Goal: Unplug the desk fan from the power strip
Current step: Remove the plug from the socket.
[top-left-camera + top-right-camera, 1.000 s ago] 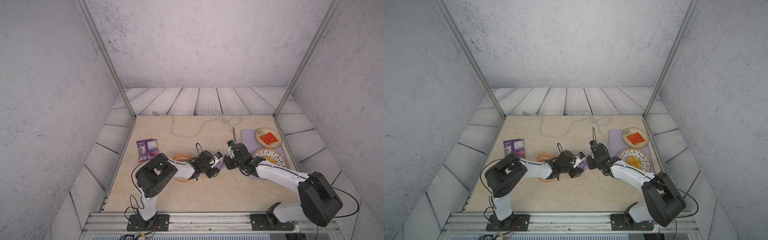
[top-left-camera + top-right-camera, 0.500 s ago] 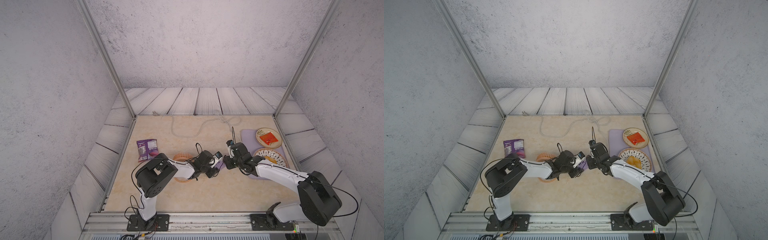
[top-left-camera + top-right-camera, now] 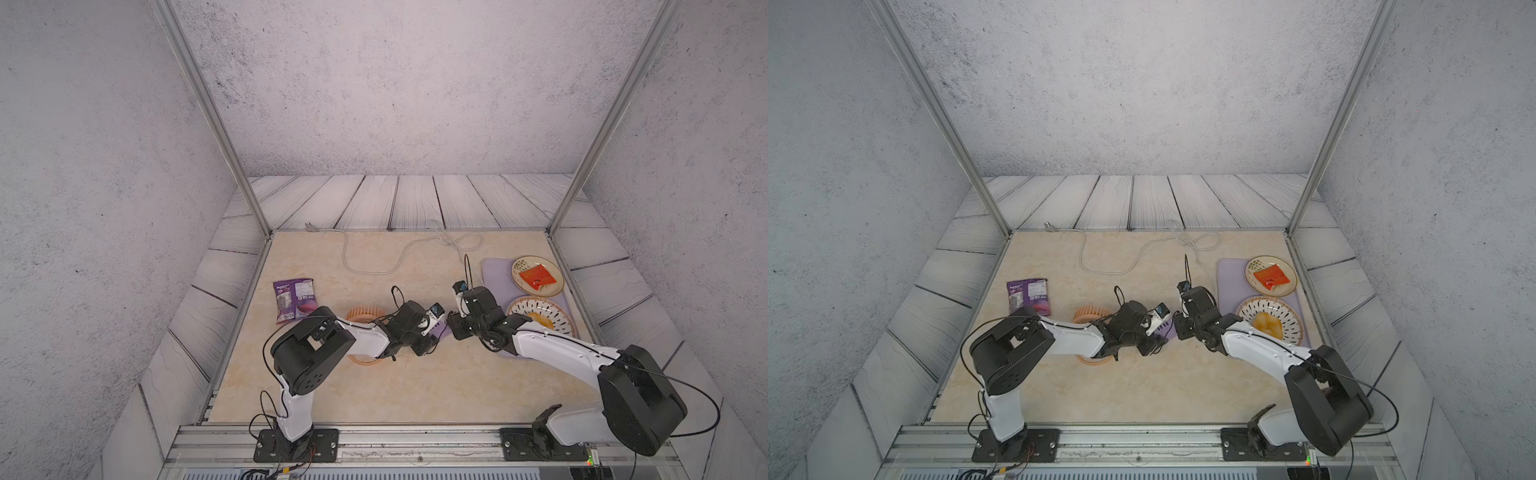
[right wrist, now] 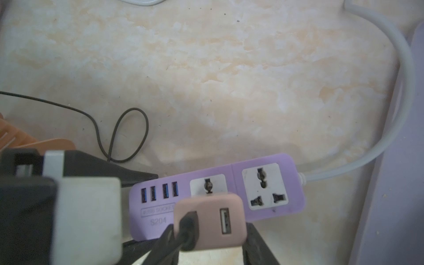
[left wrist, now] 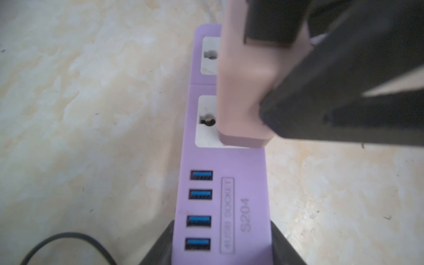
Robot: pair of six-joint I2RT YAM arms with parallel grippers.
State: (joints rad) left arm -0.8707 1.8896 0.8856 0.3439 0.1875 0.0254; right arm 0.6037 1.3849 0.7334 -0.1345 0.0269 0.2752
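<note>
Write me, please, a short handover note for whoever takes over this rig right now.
The left gripper is shut on the power strip at its USB end, holding it.
The right gripper is shut on the pink plug, at the socket next to the USB ports.
The desk fan lies near the strip's USB end.
Done: both grips set. Left: pull the plug straight out; whether its pins are already free cannot be told.

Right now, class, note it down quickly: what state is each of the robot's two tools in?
Left tool: closed, gripping the power strip at its USB end.
Right tool: closed, holding the pinkish plug.
</note>
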